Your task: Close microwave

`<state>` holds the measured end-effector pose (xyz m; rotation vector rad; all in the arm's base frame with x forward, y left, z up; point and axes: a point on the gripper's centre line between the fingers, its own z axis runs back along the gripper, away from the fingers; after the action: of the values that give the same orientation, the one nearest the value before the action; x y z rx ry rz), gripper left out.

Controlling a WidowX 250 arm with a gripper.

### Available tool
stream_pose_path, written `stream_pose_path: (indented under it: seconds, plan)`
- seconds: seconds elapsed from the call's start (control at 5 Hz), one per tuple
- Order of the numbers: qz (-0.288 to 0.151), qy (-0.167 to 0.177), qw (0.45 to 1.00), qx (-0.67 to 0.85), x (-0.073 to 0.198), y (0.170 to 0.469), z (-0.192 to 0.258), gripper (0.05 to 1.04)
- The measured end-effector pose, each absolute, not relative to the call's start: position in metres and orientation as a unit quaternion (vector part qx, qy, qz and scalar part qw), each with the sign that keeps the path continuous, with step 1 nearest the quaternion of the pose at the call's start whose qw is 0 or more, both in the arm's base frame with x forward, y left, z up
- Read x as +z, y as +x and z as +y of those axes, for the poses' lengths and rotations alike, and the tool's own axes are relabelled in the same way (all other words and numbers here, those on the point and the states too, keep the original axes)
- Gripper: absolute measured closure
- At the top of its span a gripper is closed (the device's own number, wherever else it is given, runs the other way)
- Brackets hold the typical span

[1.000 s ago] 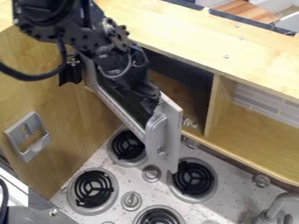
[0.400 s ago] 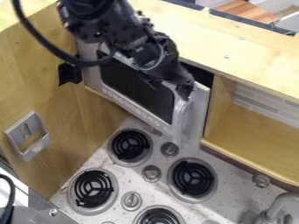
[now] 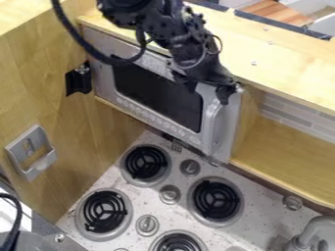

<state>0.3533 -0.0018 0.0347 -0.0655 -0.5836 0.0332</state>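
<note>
The black gripper (image 3: 226,93) is at the upper right corner of the microwave door (image 3: 155,93), with its tip against the door's face above the handle. Silver with a dark window, the door lies flush, or nearly so, across the front of the microwave compartment under the wooden shelf. Its curved handle (image 3: 209,122) is at the right side. The arm comes down from the top edge and covers part of the door's top.
Below the door is the stove top (image 3: 180,169) with several black coil burners and knobs. An open wooden cubby (image 3: 281,152) lies to the right, a grey faucet (image 3: 314,230) at the lower right. A grey holder (image 3: 33,153) hangs on the left wooden wall.
The door has swung from standing well out over the burners back against the compartment's front. The gripper has moved right and up along with it.
</note>
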Motion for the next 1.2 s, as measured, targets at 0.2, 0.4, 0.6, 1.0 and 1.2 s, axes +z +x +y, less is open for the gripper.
stream_pose_path:
  seconds: [0.2, 0.4, 0.6, 1.0, 1.2]
  plan:
    - [-0.288, -0.032, 0.957, 0.026, 0.036, 0.364, -0.006, 0.085]
    - [-0.274, -0.024, 0.961, 0.026, 0.029, 0.367, -0.009, 0.085]
    - [-0.270, -0.018, 0.962, 0.027, 0.029, 0.367, -0.010, 0.085]
    - [-0.285, -0.006, 0.957, 0.048, 0.068, 0.358, 0.003, 0.085]
    - [-0.289, 0.027, 0.954, 0.072, 0.086, 0.331, 0.028, 0.085]
